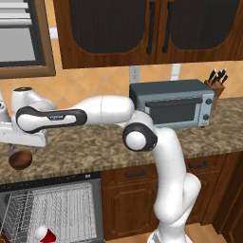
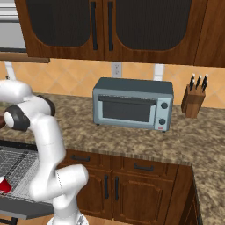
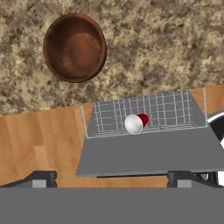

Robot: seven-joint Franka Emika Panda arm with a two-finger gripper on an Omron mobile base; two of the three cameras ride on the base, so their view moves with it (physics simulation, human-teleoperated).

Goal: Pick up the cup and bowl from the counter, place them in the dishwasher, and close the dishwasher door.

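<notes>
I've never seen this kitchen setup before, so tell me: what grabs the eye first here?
The open dishwasher at lower left, its door dropped flat, with the red cup lying on its side in the white wire rack. Just above, the dark brown bowl sits on the speckled counter near its front edge, under the white arm's outstretched hand. Further right stands a grey toaster oven.

Feeds are clean on my end: rendered, evenly bright, no blur or noise, all in focus edge to edge. Light is flat and diffuse, no clear source. Soft shading under the toaster oven (image 2: 131,103) on the counter (image 1: 95,147), no hard cast shadows. Mild sheen on the arm's white shells, no blown glare. The bowl (image 3: 75,47) has a gentle gradient inside, darker toward its rim. Upper cabinet panes read near-black. No lens distortion at the corners that I can see.
</notes>
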